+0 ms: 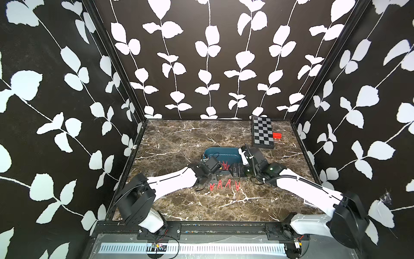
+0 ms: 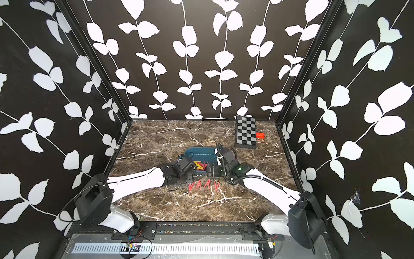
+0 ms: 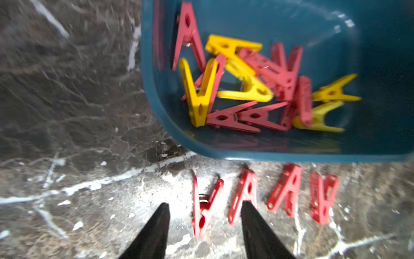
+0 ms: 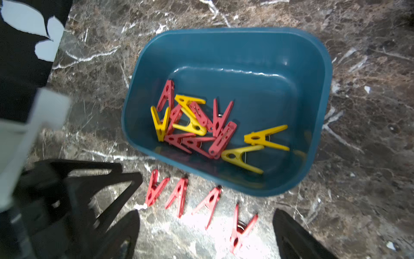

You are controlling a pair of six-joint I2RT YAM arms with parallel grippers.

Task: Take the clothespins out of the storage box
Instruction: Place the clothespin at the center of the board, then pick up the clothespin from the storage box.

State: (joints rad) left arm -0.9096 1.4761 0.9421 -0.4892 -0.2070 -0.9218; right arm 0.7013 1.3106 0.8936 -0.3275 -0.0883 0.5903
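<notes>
Your left gripper (image 3: pixel 205 204) stands open and empty just above the table (image 3: pixel 67 112). Its fingers (image 3: pixel 156 228) sit either side of a red clothespin (image 3: pixel 200 220) that lies free on the marble, touching neither. That pin ends a row of four (image 3: pixel 289 177) set out just beside the near wall of the storage box (image 3: pixel 291 157). Each lies with its long axis along the line of your fingers, toward and away from the box. The two end pins have their apexes away from the box, the middle two toward it. Your right gripper (image 4: pixel 206 215) is likewise spread wide and holds nothing, and the pin at the row's other end shows between its fingers. The remaining clothespins (image 4: pixel 223 139), red and yellow, are inside the box, ahead of both sets of fingertips and beyond the near wall, heaped with axes crossing every way. Two yellow ones (image 4: pixel 266 138) lie clear of the heap on the side away from the left arm. Their long axes run roughly along the right gripper's closing line, apexes toward the heap. Judgement: the right gripper is the nearer for these two, and you should expect a wrist turn before closing across the narrow width.
</notes>
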